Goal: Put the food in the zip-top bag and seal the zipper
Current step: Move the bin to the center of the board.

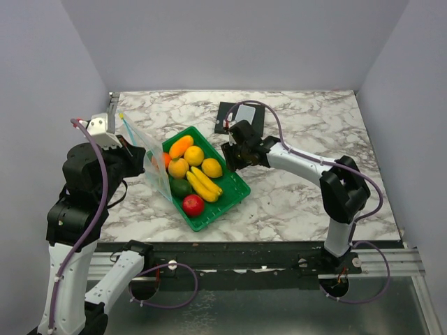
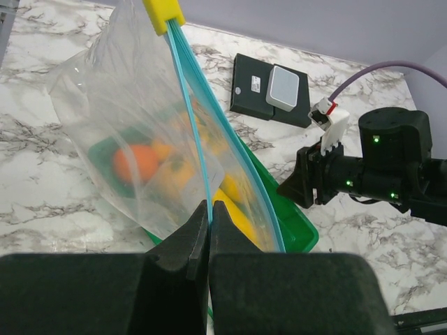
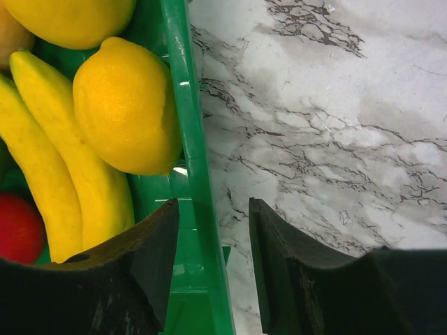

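**A:** What is worrying you here?

**B:** The right pincer (image 3: pixel 213 206). It is sitting partly open with the rim of the green tray (image 3: pixel 192 125) running between its fingers, and no fruit in the gap. If it closes there, I reckon it grabs the tray and drags or tips it, and the round pieces roll out onto the bench (image 3: pixel 335 139).

**A:** How near is the food to it?

**B:** The lemon (image 3: pixel 126 105) is lying just inside the rim, near one finger. The banana bunch (image 3: pixel 42 167) is lying beside that, and the red fruit (image 1: pixel 193 204) is sitting further along at the tray's near end. All of it is lying in the tray (there is an orange shape showing through the plastic, but I cannot tell if it is inside).

**A:** And the other side?

**B:** The left pincer (image 2: pixel 209 213) is clamping tight on the zipper (image 2: pixel 192 118). It is holding the zip-top bag (image 2: pixel 119 118) up at the tray's left end, with the yellow slider (image 2: pixel 164 14) at the far tip. It is gripping one lip only, so the soft film could slip out or the mouth could sag shut.
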